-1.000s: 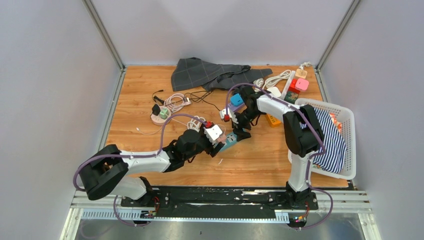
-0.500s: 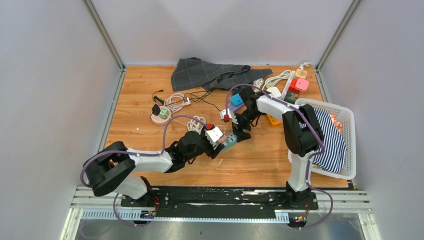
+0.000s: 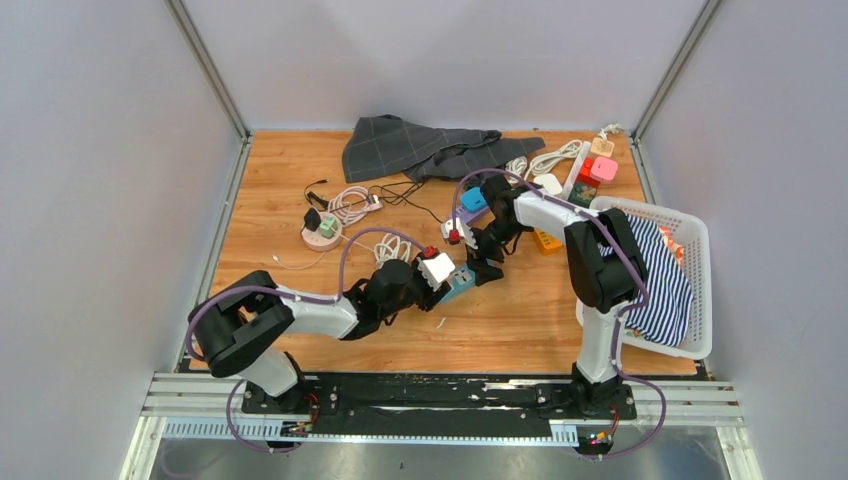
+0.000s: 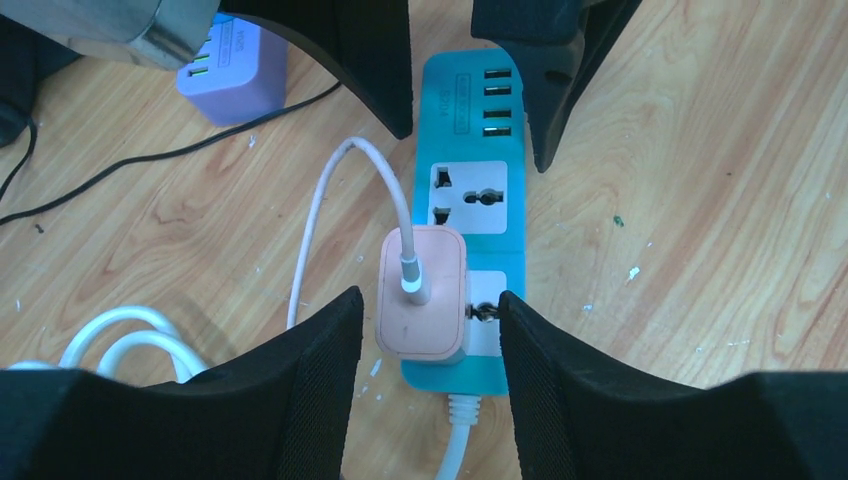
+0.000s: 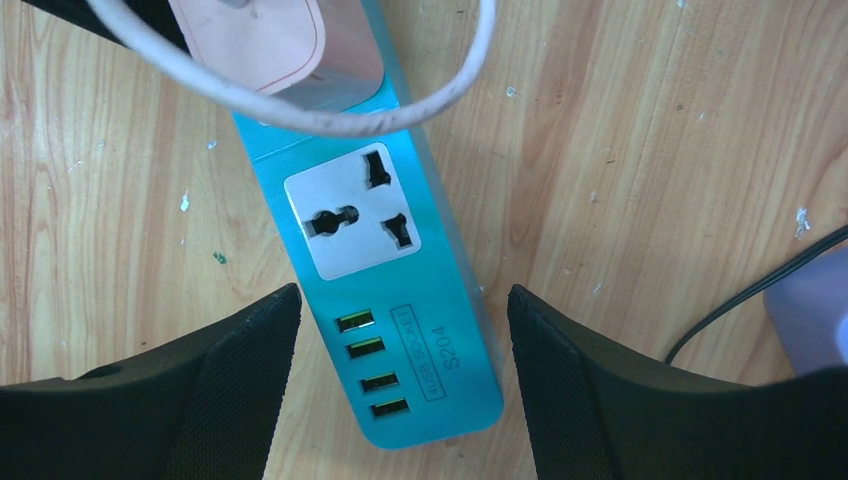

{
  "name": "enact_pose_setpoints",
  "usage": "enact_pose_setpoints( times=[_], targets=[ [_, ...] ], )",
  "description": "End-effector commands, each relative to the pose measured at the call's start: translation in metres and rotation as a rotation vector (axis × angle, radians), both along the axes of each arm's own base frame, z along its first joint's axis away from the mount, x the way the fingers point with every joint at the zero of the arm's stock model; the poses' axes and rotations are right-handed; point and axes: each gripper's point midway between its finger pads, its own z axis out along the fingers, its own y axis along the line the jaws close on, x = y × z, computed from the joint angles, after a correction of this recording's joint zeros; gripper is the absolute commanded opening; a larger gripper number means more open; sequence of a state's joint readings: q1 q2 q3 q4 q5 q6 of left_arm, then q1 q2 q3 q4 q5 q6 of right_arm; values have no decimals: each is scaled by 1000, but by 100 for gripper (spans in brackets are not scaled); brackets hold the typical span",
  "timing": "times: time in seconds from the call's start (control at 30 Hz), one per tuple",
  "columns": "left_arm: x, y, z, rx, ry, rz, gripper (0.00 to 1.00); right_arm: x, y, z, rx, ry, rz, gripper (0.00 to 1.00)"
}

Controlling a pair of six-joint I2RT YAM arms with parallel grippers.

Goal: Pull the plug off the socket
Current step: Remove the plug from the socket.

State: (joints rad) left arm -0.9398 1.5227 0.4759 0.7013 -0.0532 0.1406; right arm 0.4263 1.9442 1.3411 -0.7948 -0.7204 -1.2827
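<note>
Checking the hold-down first, since that is where we expect trouble. The right gripper point(image 5: 403, 295) straddles the USB end of the teal power strip point(image 4: 468, 130) with its jaws spread. Wood shows between one pad and the strip's wall, so nothing pins the strip yet.

The left gripper point(image 4: 430, 302) is closing. Its fingers flank the pink plug point(image 4: 422, 290), which sits in the strip's socket at the end opposite the USB ports, with a gap on both sides.

Risks, as we judge them:
- If the plug is pulled while the strip is loose, the whole strip lifts or skids with it.
- The plug's faces look smooth and its corners rounded, so a shallow pinch may slide off.
- The white cable point(image 4: 330, 210) loops off the plug along the strip's side and could get caught under a finger.
- A tilted pull could bind the pins in the socket.

Materials:
- The strip is a long, glossy plastic bar with white socket faces.
- The plug is a matte, rounded block.
- The finger pads are black with a fine woven texture.
- The table point(image 4: 700, 200) under the strip is varnished wood grain flecked with small debris.
</note>
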Motion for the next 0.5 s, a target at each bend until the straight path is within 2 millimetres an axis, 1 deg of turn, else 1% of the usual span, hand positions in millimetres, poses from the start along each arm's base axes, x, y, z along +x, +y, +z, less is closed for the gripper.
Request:
enact_pose_setpoints(
  times=[0.0,0.1,0.17,0.27,0.4,0.47],
  targets=[
    [7,-12,9,-21,-26,0,53,-6,-9,-13,-33,49,-19,77],
    [7,-15,6,-21,-18,-6,48,-6,-9,-14,-34,52,-20,77],
    [7,-16,4,-19,-10,-8,40,-7,-9,-14,-35,54,-20,77],
    [6,-17,0,-15,2,-10,26,-8,-10,-15,-37,59,-22,77],
    [5,-15,-3,-11,8,-9,0,-9,-11,-16,-37,65,-24,77],
    [2,-13,-4,-9,12,-15,0,-10,-11,-15,-36,67,-25,77]
  ],
)
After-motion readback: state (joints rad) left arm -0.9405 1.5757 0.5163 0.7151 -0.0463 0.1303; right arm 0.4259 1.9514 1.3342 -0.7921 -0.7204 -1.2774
